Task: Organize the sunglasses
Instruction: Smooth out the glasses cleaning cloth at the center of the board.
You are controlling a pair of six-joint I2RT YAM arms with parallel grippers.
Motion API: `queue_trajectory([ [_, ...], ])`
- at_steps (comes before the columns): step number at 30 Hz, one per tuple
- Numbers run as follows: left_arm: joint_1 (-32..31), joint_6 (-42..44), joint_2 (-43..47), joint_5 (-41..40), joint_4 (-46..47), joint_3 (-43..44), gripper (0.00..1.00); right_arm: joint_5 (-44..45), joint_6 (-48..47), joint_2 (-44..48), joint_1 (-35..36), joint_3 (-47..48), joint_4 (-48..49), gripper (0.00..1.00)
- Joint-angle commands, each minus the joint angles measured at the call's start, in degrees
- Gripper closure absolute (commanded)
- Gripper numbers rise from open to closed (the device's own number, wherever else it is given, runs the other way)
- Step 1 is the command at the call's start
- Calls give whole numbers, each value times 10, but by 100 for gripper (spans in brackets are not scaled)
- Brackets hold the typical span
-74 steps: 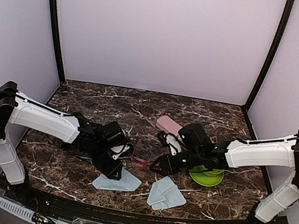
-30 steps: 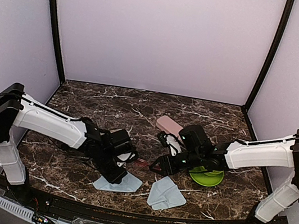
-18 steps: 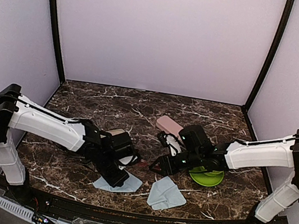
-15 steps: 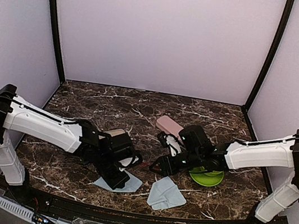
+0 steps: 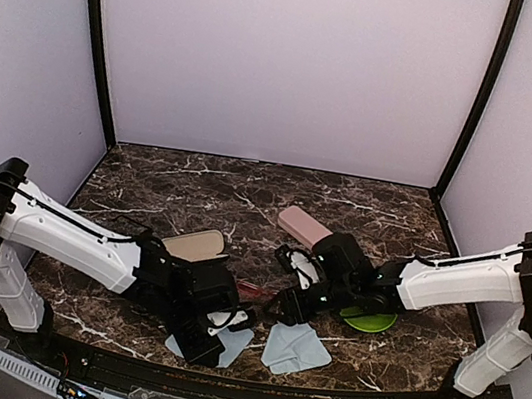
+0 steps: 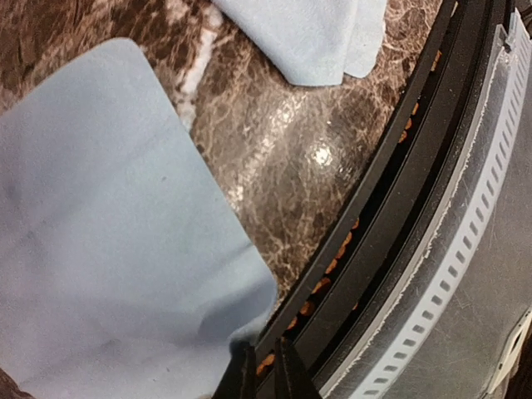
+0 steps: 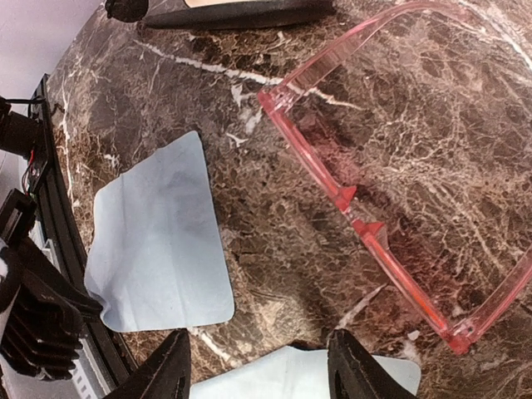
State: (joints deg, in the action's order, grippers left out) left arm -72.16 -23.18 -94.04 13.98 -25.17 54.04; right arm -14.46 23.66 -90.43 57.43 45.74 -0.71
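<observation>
The red-pink sunglasses [image 7: 342, 198] lie unfolded on the marble table [image 5: 147, 181], just ahead of my right gripper [image 7: 262, 370], which hangs open and empty over the gap between the two blue cloths. From above, the sunglasses [image 5: 250, 287] sit between both grippers. My left gripper [image 5: 212, 348] is down at the table's front edge. Its fingertips [image 6: 287, 374] are shut beside the near corner of the left blue cloth [image 6: 108, 249], with nothing seen between them.
An open black case [image 5: 193, 244] with a tan lining lies behind the left arm. A pink case [image 5: 302, 226] and a green plate [image 5: 368, 319] flank the right arm. The second blue cloth [image 5: 295, 348] lies front centre. A black rail [image 6: 399, 208] borders the front edge.
The left arm has swung forward and right to the front edge, uncovering the open case. The left cloth has shifted slightly. The right gripper has edged toward the front, still open.
</observation>
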Motion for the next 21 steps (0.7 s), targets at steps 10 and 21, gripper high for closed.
queue_trajectory([
  [10, 2, 53, 78, 27, 18, -26, 47, 83, 38, -65, 93, 52, -2, 49],
  [21, 117, -16, 243, -26, 49, -113, 47, 146, 55, -113, 120, 106, -71, 60],
])
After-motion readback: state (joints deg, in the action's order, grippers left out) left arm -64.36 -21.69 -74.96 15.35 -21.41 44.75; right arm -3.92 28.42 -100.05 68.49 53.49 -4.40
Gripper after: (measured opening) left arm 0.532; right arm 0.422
